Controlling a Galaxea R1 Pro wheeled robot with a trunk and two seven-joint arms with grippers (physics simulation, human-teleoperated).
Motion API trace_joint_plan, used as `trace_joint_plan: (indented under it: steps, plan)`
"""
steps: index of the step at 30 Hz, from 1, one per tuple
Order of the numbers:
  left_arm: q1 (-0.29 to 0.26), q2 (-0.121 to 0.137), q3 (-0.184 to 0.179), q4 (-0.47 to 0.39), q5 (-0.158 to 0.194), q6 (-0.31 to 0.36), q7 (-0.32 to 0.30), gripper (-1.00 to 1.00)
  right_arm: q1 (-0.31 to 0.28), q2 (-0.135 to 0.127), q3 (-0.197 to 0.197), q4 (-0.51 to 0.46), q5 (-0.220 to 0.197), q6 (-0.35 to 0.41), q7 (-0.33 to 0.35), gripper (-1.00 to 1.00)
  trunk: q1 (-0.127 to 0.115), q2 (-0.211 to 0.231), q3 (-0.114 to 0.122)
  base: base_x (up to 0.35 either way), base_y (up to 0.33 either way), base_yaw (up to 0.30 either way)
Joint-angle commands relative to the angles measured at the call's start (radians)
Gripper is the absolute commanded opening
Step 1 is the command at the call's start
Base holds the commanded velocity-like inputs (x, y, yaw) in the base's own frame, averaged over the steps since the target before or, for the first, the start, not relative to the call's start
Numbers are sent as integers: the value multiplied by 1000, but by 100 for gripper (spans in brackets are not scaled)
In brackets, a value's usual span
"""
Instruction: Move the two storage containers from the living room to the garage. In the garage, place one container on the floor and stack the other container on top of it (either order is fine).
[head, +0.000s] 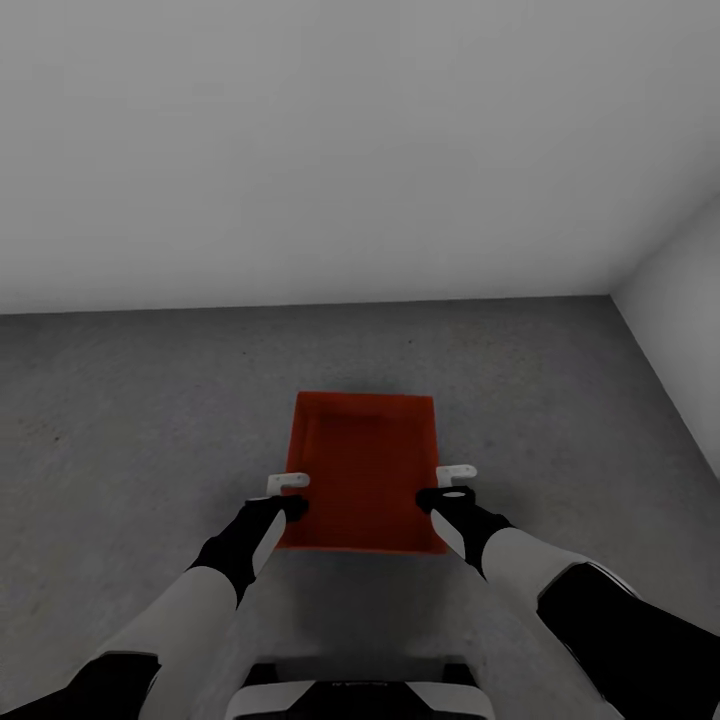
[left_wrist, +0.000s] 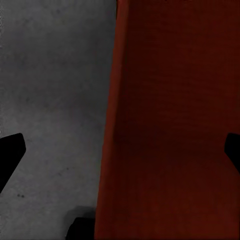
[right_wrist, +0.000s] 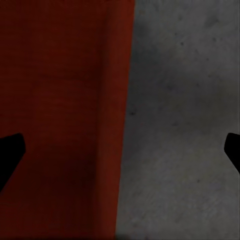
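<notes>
Jaws of both grippers spread, each straddling one long wall of storage container, not clamped.
Head view: left gripper, right gripper; container on garage floor near back wall.
Left wrist view: fingertips apart, container wall between.
Right wrist view: same, wall. Advice: close both evenly, lift level.

Orange-red lidless storage container upright on grey concrete floor.

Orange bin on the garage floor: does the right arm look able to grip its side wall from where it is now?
Probably yes. The right gripper is open and sits over the orange bin's right wall, one finger on each side, with only bare concrete floor beside it.
</notes>
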Motion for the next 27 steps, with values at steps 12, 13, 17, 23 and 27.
trace_joint_plan:
  steps: [12, 13, 17, 23, 27]
  plan:
    - [0, -1, 2, -2, 5, 5, 4, 100, 0, -2, 8, -2, -7, 7, -9, 100, -46, 84, 37, 0, 0, 0]
    - [0, 0, 2, -2, 5, 5, 4, 100, 0, -2, 8, -2, -7, 7, -10, 100, -50, 91, 40, 0, 0, 0]
    - [0, 0, 2, -1, 5, 5, 4, 100, 0, -3, 7, -2, -7, 7, -10, 100, -65, 119, 53, 0, 0, 0]
    - [0, -1, 2, 0, 5, 5, 6, 100, 0, -3, 7, -2, -7, 7, -10, 100, -88, 161, 72, 0, 0, 0]
    - [0, -1, 2, 0, 5, 5, 7, 100, 0, -1, 8, -2, -7, 7, -10, 100, -104, 189, 84, 0, 0, 0]
